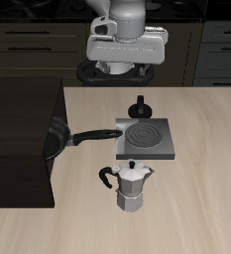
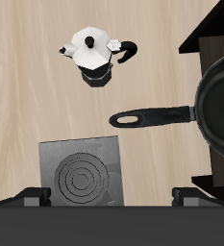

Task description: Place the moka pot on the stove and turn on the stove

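Moka pot waiting on the table, our gripper high above the stove.

We see the gripper (image 2: pixel 112 197) held well above the stove (image 1: pixel 144 139), its two fingertips (image 2: pixel 29 196) spread wide with nothing between them. The moka pot (image 1: pixel 133 185) stands upright on the table (image 1: pixel 196 208), apart from the stove and farther from the gripper than it is. Off to the side of the gripper, a black frying pan (image 1: pixel 57 138) rests partly inside a large black box (image 1: pixel 20 149), its handle reaching toward the stove.
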Robot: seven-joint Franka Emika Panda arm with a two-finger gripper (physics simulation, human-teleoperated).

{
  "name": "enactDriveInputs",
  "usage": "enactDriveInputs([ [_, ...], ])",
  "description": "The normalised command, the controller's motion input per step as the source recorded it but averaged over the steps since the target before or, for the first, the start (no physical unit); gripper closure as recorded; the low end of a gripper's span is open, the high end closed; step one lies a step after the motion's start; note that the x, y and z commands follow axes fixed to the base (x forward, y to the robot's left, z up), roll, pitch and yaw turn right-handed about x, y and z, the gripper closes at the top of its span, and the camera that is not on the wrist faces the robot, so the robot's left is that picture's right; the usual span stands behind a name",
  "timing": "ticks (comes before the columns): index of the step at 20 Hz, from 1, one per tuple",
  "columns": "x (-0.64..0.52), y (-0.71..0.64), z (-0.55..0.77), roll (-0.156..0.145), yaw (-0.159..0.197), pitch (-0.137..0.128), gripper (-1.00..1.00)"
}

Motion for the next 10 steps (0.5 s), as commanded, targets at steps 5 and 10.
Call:
enactDriveInputs([
  [5, 0.13, -0.02, 0.05, -0.005, -0.009, 0.005, -1.0],
  [10, 0.17, 0.07, 0.03, -0.009, 0.019, -0.021, -1.0],
])
